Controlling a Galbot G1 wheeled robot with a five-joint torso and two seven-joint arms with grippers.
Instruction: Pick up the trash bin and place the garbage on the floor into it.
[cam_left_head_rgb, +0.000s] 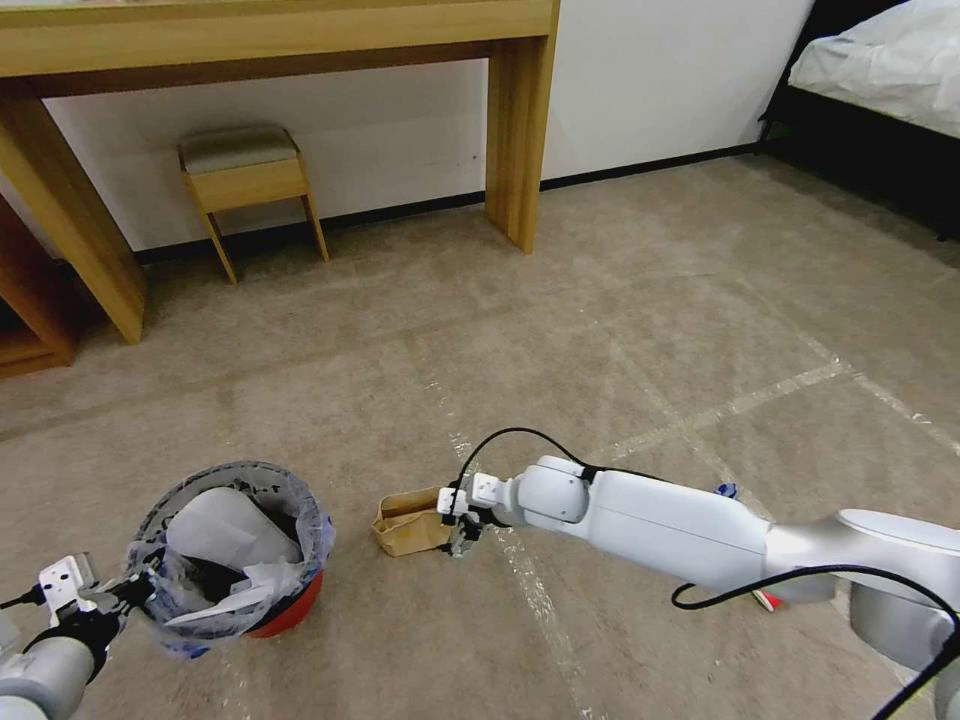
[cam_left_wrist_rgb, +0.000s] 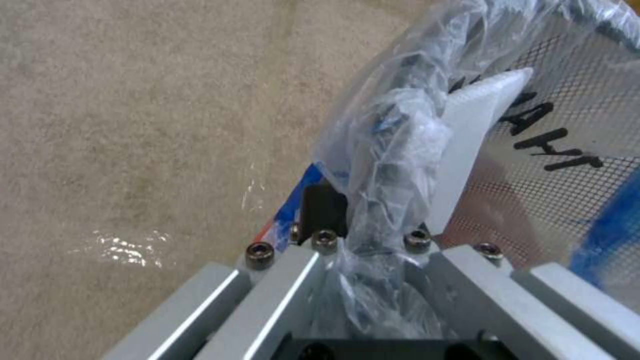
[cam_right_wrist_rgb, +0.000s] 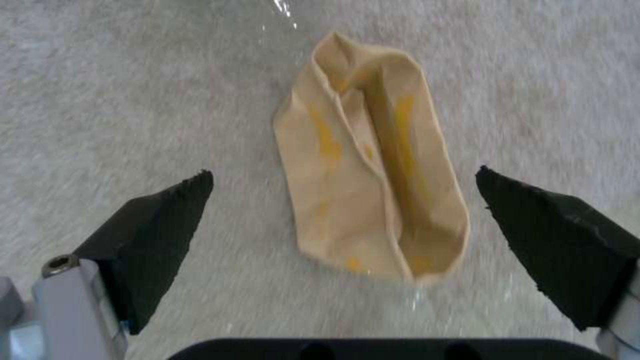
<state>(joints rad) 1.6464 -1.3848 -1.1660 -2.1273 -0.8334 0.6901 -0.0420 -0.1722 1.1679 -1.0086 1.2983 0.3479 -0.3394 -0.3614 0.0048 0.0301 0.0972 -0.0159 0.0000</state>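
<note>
Holding the trash bin by its bagged rim at the robot's left, the left tool is clamped on the liner, white litter already inside. The right tool hangs spread wide, empty, its pads either side of the brown paper bag lying on the floor just beside the bin. That bag remains to be binned. Small red and blue scraps peeking from behind the right arm are hard to identify
</note>
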